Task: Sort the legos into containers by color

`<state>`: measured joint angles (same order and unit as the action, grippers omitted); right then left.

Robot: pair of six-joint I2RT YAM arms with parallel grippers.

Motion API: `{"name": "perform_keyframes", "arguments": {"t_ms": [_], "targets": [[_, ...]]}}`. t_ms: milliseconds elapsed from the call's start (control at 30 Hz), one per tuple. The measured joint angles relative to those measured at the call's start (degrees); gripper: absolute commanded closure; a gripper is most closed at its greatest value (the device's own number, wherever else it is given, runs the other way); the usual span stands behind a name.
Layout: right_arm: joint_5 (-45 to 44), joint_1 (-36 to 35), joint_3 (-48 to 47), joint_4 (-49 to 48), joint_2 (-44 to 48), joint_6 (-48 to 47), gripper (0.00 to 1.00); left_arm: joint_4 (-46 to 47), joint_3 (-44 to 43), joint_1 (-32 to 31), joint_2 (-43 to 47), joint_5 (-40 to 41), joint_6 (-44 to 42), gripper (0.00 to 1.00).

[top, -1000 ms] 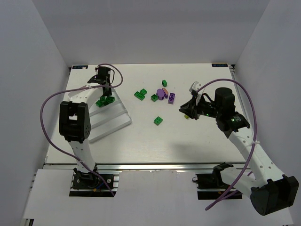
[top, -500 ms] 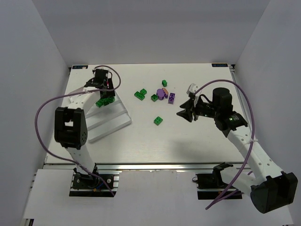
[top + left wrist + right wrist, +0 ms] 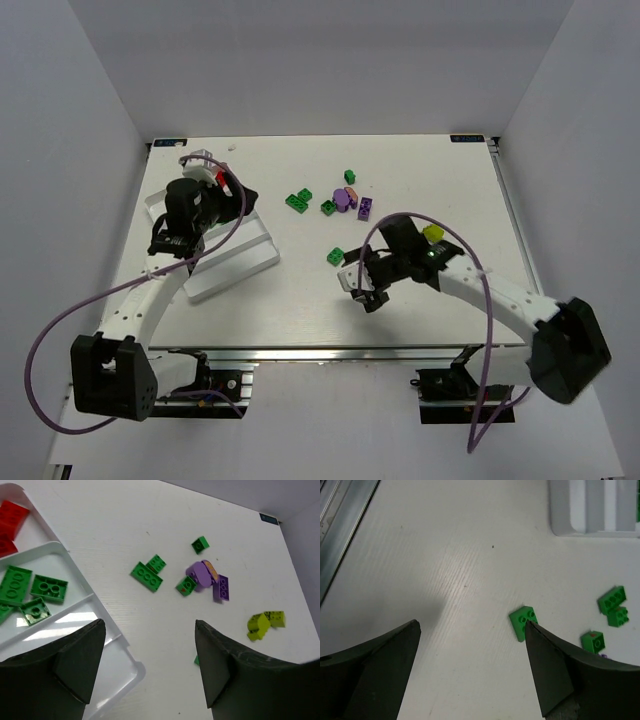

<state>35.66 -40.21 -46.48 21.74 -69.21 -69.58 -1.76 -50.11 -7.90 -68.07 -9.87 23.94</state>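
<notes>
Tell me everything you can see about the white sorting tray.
The white tray looks like glossy moulded plastic, rectangular with rounded corners, split by raised ridges into long parallel compartments. It lies flat on the left side of the table, turned at an angle to its edges. One compartment holds red bricks, the next holds green bricks, and the one beside that shows bare. The left pincer hangs open above one corner, apparently without touching it.

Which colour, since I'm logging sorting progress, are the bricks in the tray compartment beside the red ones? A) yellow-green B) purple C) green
C: flat green plastic bricks lie in the white ridged plastic tray, one compartment over from the red plastic bricks.
</notes>
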Motion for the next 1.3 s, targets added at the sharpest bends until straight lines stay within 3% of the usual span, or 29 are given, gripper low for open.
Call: {"name": "perform_keyframes", "arguments": {"t_ms": [233, 500, 1000, 1067, 1167, 1200, 1300], "targets": [[-4.72, -0.02, -18.25, 11.34, -23.52, -16.37, 0.21, 0.79, 1.81, -0.04, 5.46, -2.62, 0.26, 0.15], [-11.47, 0.07, -29.38, 15.67, -40.46, -19.37, 0.32, 3.72, 1.86, -0.04, 10.58, -2.32, 0.11, 0.15], [-16.48, 0.07, -38.95, 17.18, -47.30, -19.15, 0.35, 3.52, 2.08, -0.04, 10.14, -2.21, 0.11, 0.15], [-17.11, 0.07, -41.18, 17.88, -49.00, -19.21, 0.41, 3.54, 2.16, -0.04, 10.01, -2.21, 0.09, 0.15], [-17.55, 0.22, -44.44, 19.06, -51.78, -19.43, 0.63, 3.61, 2.40, -0.04, 9.53, -2.25, 0.11, 0.15], [-17.55, 0.24, -45.24, 19.56, -52.22, -19.52, 0.75, 3.58, 2.49, -0.04, 9.25, -2.56, 0.11, 0.15], [-17.49, 0.37, -45.86, 20.33, -52.39, -19.47, 0.88, 4.02, 2.80, -0.04, 8.57, -3.67, 0.42, 0.15]]}}
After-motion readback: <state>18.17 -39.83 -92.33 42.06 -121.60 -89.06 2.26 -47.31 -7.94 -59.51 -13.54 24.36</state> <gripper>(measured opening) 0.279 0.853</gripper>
